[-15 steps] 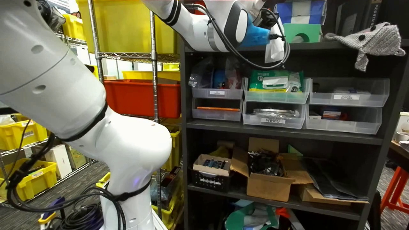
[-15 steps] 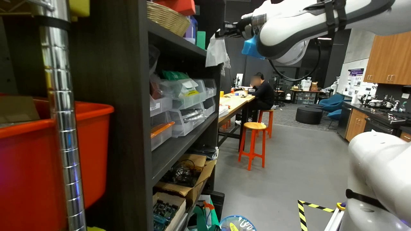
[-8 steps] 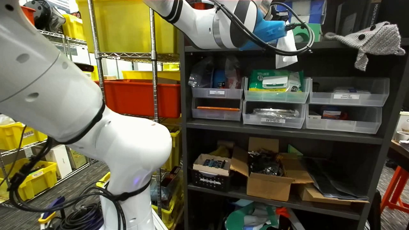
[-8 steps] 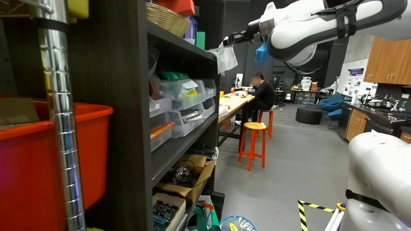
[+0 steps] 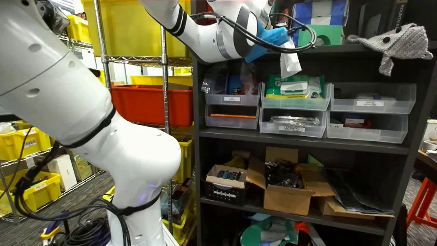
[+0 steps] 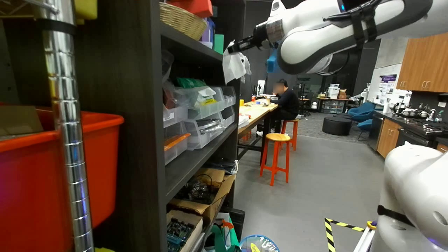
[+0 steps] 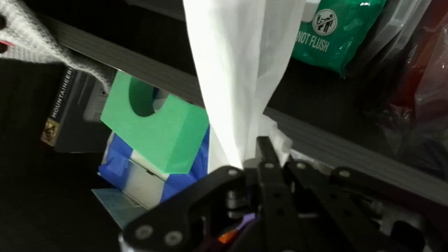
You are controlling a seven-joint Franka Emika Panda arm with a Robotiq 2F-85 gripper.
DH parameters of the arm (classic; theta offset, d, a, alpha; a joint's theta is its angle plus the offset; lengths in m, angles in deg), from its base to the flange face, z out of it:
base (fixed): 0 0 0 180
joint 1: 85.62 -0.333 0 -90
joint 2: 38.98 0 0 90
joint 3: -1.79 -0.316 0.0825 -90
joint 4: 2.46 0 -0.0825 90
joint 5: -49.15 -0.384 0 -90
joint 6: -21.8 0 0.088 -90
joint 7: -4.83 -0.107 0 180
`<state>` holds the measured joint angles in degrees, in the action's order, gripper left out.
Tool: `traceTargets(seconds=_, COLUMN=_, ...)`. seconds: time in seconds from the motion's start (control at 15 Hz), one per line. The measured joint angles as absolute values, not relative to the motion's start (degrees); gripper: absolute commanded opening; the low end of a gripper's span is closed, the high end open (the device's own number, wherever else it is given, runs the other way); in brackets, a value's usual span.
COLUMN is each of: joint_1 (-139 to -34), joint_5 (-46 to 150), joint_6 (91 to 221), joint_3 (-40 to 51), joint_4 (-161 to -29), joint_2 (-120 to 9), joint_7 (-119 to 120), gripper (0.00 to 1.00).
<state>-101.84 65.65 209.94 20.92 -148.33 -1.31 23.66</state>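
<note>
The dark hand [image 6: 232, 48] points outward and tips slightly downward, its fingers [image 7: 267, 152] pinched together. Just behind and above them sits the wrist [image 6: 275, 30], with a blue cover [image 6: 271, 63] at its side. The white forearm [image 6: 388, 15] slopes upward behind the hand. Well below the hand, a round shoulder joint [image 5: 146, 150] sits over the upright base [image 5: 140, 220].

Dark shelving unit [image 6: 138, 122]; gray floor [image 6: 308, 196]; orange-legged stools [image 6: 278, 137] beside wooden table [image 6: 258, 111]; wooden wall cabinets [image 6: 421, 66]; dark wall [image 6: 259, 15].
</note>
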Motion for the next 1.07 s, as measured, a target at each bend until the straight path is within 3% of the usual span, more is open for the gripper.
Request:
traceTargets(seconds=0.6, joint_1=-85.1, joint_5=65.3, joint_6=217.4, joint_3=1.2, joint_4=-148.8, joint_2=-7.5, joint_7=23.3, gripper=0.01)
traceTargets(seconds=1.07, joint_1=-79.5, joint_5=65.3, joint_6=219.9, joint_3=-6.3, joint_4=-151.4, joint_2=-4.6, joint_7=23.7, gripper=0.01)
